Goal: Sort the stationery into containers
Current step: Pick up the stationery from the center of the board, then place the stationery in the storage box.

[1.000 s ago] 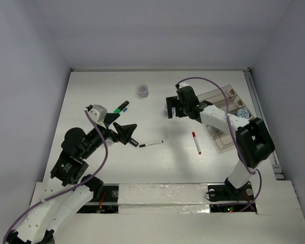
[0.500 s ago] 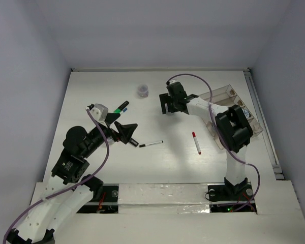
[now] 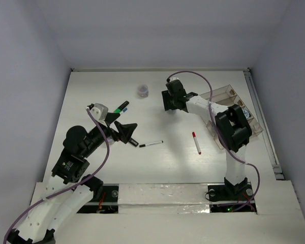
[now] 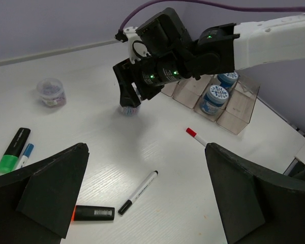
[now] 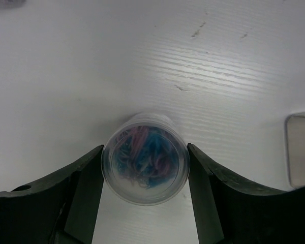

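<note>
My right gripper (image 3: 169,101) (image 5: 145,168) stands over a small clear pot (image 5: 145,163) of coloured clips on the table, one finger at each side, jaws closed on it. The left wrist view shows this pot (image 4: 129,109) under that gripper. My left gripper (image 3: 121,122) (image 4: 146,152) is open and empty above the thin black-and-white pen (image 3: 151,144) (image 4: 139,191) and the orange-capped black marker (image 4: 91,212). The green-capped marker (image 3: 122,107) (image 4: 12,150) lies to its left. The red-capped white pen (image 3: 196,143) (image 4: 197,137) lies right of centre. The clear tray (image 3: 221,93) (image 4: 235,122) holds two blue-and-white pots (image 4: 213,97).
A greyish pot (image 3: 143,90) (image 4: 51,92) stands at the far middle of the table. A small blue pen (image 4: 24,155) lies beside the green-capped marker. Purple cables run along both arms. Walls close the table at the back and sides.
My right gripper has moved only a little and stands over the clear pot. The left arm has barely moved.
</note>
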You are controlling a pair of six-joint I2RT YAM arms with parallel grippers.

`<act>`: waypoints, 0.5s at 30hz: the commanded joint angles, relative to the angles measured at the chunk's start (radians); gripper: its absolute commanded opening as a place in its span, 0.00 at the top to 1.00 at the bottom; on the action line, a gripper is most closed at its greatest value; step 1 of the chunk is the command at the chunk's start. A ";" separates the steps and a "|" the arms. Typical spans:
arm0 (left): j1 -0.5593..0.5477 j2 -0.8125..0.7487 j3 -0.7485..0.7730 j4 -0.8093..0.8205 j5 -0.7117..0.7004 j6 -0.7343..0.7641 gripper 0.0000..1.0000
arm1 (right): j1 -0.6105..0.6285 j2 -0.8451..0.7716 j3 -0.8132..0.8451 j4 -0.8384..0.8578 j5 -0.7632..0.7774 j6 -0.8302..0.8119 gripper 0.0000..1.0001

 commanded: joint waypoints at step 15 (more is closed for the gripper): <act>0.004 -0.030 0.012 0.048 0.031 0.000 0.01 | -0.496 -0.539 -0.315 0.057 0.118 0.112 0.73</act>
